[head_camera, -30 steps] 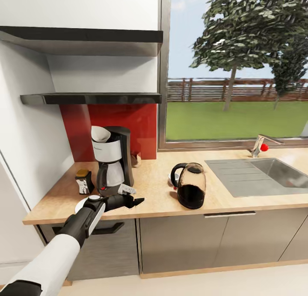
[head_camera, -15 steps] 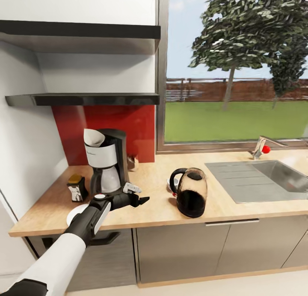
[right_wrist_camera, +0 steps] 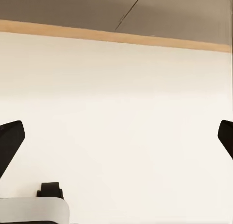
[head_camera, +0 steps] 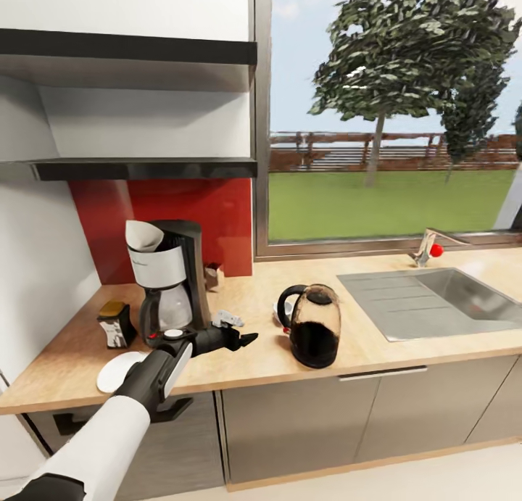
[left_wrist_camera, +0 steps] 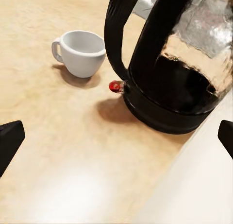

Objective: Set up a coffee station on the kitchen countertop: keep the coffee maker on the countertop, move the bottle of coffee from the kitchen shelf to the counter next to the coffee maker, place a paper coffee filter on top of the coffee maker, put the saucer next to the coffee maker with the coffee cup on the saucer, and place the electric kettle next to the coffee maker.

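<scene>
A long tan wood-grain countertop (head_camera: 239, 356) is seen over dark grey cabinet fronts. At its left end stands the boxy black coffee maker (head_camera: 168, 280), a white paper filter (head_camera: 141, 234) sitting as a cone in its white-silver basket, a glassy carafe below. Just beside it the small squarish coffee jar (head_camera: 116, 324) with a golden-brown lid is set, and a flat round white saucer (head_camera: 118, 370) lies near the counter's front edge. The rounded dark glass kettle (head_camera: 313, 326) with its black loop handle stands further right, apart from the coffee maker; a small smooth white cup (left_wrist_camera: 81, 52) with a handle rests on the counter just behind it. A thin glossy black shelf (head_camera: 145, 168) is mounted on the wall above.

The left gripper (head_camera: 243, 338) is held over the counter between coffee maker and kettle, fingers spread wide and empty. The right gripper (right_wrist_camera: 116, 136) is likewise spread, pointed at a pale floor.
</scene>
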Robot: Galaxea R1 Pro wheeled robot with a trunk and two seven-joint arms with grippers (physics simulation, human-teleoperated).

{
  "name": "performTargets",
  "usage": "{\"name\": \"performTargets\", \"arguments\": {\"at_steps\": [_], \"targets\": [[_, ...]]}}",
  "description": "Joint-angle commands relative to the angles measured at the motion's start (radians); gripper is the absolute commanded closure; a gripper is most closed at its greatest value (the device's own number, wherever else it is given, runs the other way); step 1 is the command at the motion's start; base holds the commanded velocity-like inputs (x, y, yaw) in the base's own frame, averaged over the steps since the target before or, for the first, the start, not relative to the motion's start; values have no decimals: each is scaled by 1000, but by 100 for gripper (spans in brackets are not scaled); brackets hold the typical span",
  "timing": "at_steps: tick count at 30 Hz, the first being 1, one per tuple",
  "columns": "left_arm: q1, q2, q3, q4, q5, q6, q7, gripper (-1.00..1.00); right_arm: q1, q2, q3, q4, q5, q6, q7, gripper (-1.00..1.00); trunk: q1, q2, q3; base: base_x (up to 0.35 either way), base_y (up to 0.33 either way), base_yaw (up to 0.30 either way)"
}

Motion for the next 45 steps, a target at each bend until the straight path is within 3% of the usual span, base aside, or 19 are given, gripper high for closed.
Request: {"name": "performTargets", "arguments": {"at_steps": [1,10,15,22,28,36,45], "targets": [[0,-1,1,-1,2,7,-2,-100,-1,0,7,1,-11,-5,-2,-100,0,-1,0,0,0,-264],[4,-4,2,-1,-1,-9,0,-100,-1,0,7,1,-11,-5,-2,-100,0,-1,0,0,0,-240],[5,-4,2,6,-2,-80,11,-100,-1,0,7,1,-11,-5,-2,-100,0,-1,0,0,0,-43],[34,-28,2,20,1,-126,54,-100,0,13,7,1,-13,-5,-4,-100,0,-1,0,0,0,-3],[39,-14,-1,0,-4,-115,82,-100,1,33,7,1,-12,-5,-4,-100,0,-1,0,0,0,0],[41,-40,-5,3,-8,-139,127,-100,1,36,7,1,-12,-5,-2,-100,0,-1,0,0,0,0],[42,-45,-6,1,-10,-189,177,-100,1,36,7,1,-12,-5,-2,-100,0,-1,0,0,0,0]]}}
